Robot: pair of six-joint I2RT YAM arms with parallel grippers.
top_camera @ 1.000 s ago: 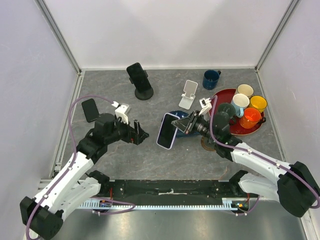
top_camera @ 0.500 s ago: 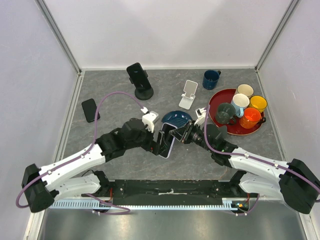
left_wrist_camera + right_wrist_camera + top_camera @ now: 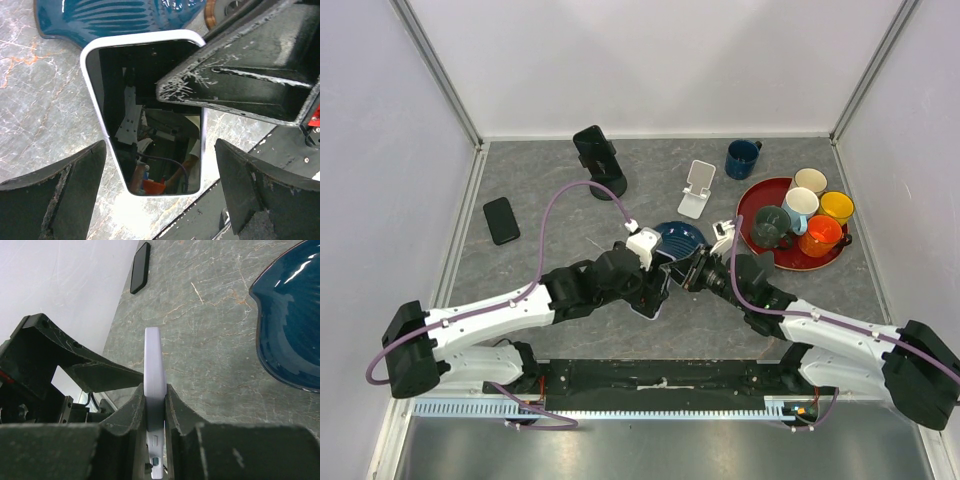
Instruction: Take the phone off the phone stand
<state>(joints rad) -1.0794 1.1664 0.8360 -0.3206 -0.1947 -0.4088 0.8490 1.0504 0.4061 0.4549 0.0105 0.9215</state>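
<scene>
Beside blue dish [image 3: 290, 320] | phone [image 3: 150, 125]: white-edged, dark glossy screen | right gripper [image 3: 155, 397] pinches it | left gripper [image 3: 160, 155] spread

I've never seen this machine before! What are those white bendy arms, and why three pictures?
They are two robot arms with pinching grippers. One picture looks down from above; the other two come from a camera on each wrist. The right gripper pinches a phone in a pale lilac case. The left gripper is wide open, a finger on each side of that phone. On the grey marbled table: a dark blue fish-shaped dish, an empty white phone stand, an upright black phone on a black stand, a flat black phone, a dark blue mug, a red tray of coloured mugs.
</scene>
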